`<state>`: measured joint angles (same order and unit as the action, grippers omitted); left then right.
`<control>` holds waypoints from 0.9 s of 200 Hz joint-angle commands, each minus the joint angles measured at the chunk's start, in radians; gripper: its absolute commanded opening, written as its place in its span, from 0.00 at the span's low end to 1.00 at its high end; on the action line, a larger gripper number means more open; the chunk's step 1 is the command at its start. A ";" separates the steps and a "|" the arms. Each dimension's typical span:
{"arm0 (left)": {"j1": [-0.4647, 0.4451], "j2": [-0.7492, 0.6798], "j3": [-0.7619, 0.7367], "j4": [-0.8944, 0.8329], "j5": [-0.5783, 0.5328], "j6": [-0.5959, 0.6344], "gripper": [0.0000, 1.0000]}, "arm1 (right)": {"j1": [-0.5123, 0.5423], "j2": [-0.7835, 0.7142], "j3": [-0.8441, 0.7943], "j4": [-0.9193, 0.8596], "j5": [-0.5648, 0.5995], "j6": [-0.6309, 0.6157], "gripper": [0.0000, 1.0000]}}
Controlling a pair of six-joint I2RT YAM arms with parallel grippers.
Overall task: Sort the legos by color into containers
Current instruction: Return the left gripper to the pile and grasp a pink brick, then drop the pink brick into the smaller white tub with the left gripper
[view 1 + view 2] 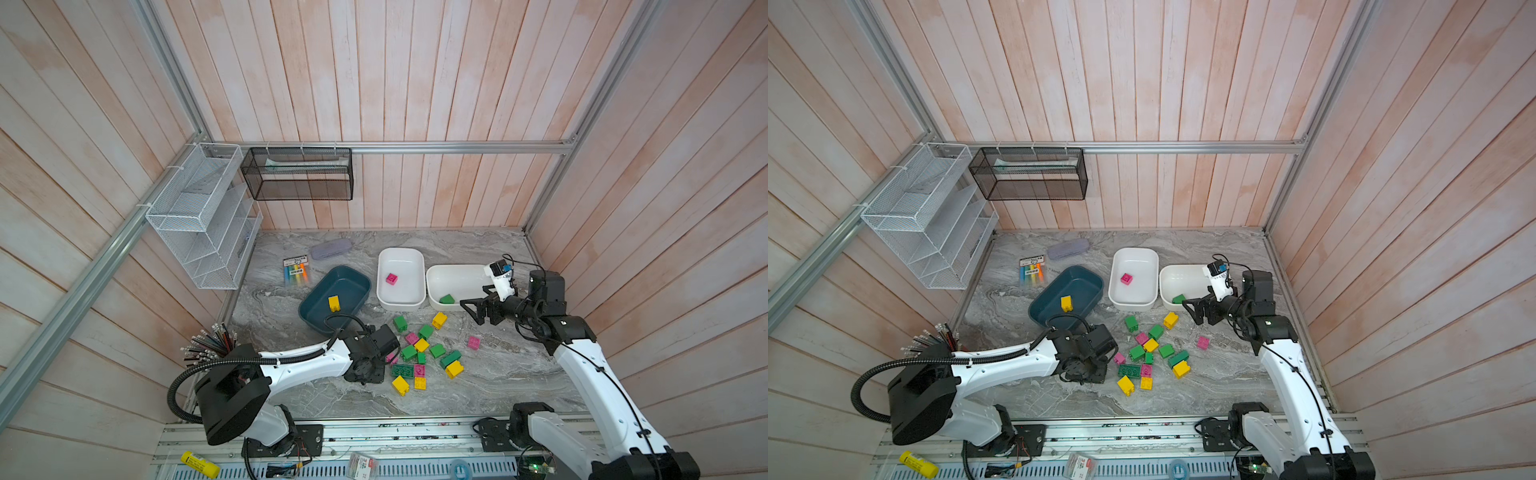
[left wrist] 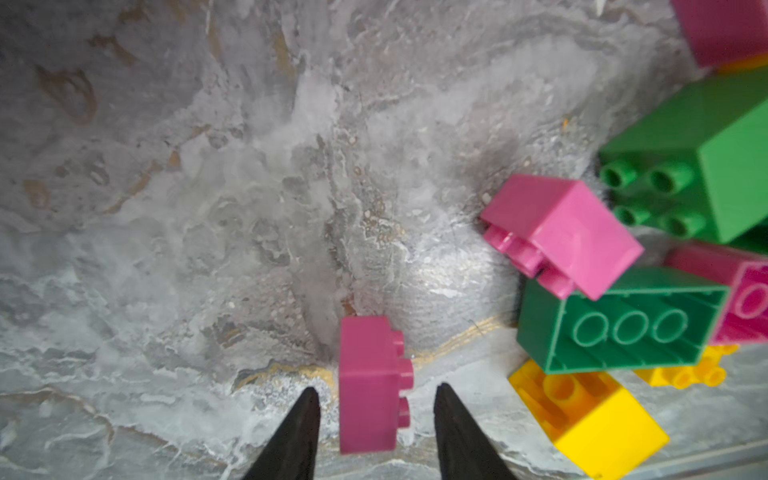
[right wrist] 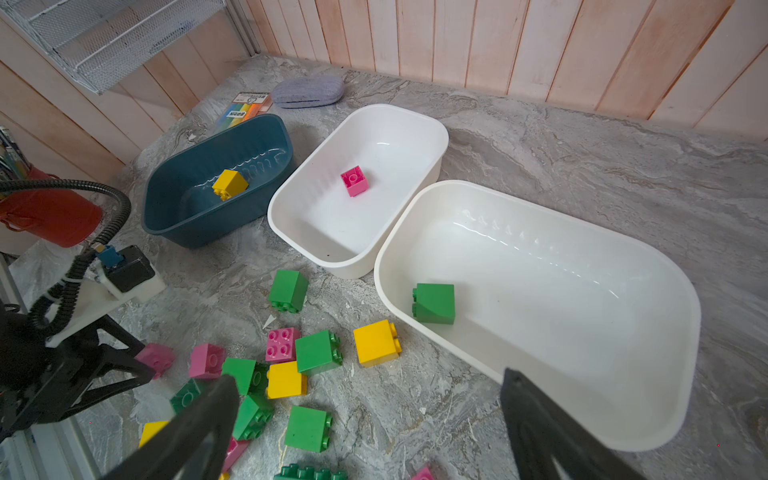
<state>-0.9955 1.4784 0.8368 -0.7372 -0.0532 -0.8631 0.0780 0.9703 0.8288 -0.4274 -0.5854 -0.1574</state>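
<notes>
Tabletop (image 1: pixel 519 382) is grey marble-look, with pale swirls and a few tan veins. Legos (image 1: pixel 409 353) are yellow, green and pink, all solid colours. One dark teal tub (image 1: pixel 347 286), two plain white tubs (image 1: pixel 401 261). Plank walls (image 1: pixel 415 83) are whitewashed pink. White wire basket (image 1: pixel 199 216), black mesh basket (image 1: pixel 297 174), rainbow-striped marker pack (image 1: pixel 296 272), greyish-lilac case (image 1: pixel 331 248).

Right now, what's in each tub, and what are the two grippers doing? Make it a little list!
teal tub: one yellow brick
middle white tub: one pink brick
right white tub: one green brick
table: pile of yellow, green and pink bricks
left gripper: half open and closing, down at the table, jaws either side of a loose pink brick, not touching it yet
right gripper: open, empty, above the table by the right white tub
</notes>
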 commanded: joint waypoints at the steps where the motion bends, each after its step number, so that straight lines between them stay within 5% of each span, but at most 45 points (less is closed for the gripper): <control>1: 0.000 0.010 -0.031 0.040 -0.023 0.004 0.38 | 0.006 -0.021 -0.017 -0.022 -0.002 -0.002 0.98; 75: 0.005 0.010 0.057 0.002 -0.019 0.052 0.21 | 0.006 -0.027 -0.001 -0.039 0.013 -0.014 0.98; 125: 0.107 0.025 0.357 -0.085 -0.024 0.211 0.21 | 0.007 -0.023 0.012 -0.024 0.018 -0.013 0.98; 180: 0.253 0.302 0.734 0.002 0.011 0.458 0.22 | 0.006 -0.022 0.018 0.001 0.023 0.003 0.98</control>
<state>-0.7933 1.6554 1.4712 -0.7742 -0.0494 -0.5495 0.0780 0.9569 0.8227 -0.4351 -0.5758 -0.1600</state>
